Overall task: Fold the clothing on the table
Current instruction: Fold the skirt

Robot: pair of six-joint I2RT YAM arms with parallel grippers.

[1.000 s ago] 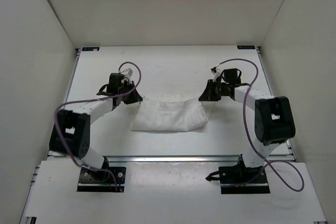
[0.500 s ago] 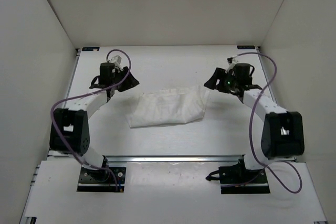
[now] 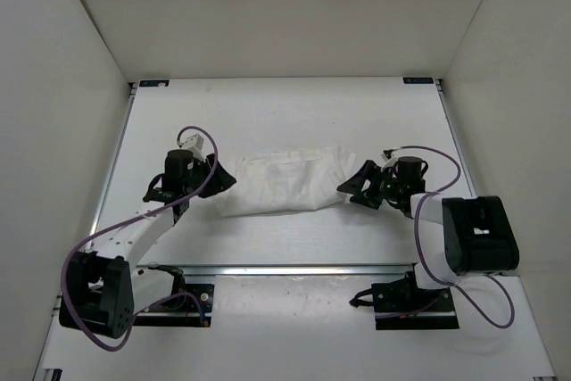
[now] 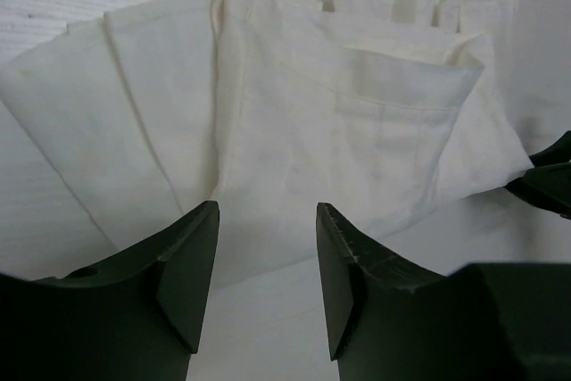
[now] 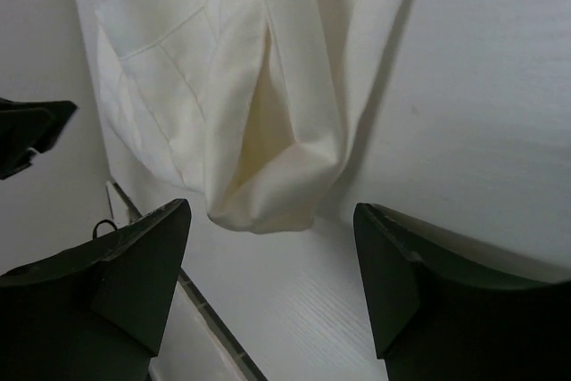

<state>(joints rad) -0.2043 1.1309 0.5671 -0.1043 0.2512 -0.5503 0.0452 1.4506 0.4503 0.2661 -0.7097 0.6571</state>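
The clothing (image 3: pixel 284 182) is a creased white garment lying folded in a wide strip across the middle of the table (image 3: pixel 294 113). My left gripper (image 3: pixel 223 183) hovers at its left end and is open. In the left wrist view the clothing (image 4: pixel 312 131) spreads out just ahead of the left gripper (image 4: pixel 266 256), with its near edge between the fingertips. My right gripper (image 3: pixel 350 187) is open at the right end. In the right wrist view a rounded corner of the clothing (image 5: pixel 241 86) hangs just ahead of the right gripper (image 5: pixel 272 256), with nothing between the jaws.
A silver rail (image 3: pixel 294 269) runs along the table's near edge, and small black brackets (image 3: pixel 153 84) (image 3: pixel 417 80) mark the far corners. White walls (image 3: pixel 62 104) close in the left, right and back. Purple cables (image 3: pixel 192 186) loop over both arms.
Both grippers let go of the clothing's far corners and opened. The arms swung back, then came toward the near side to the garment's left and right ends. The clothing settled flatter.
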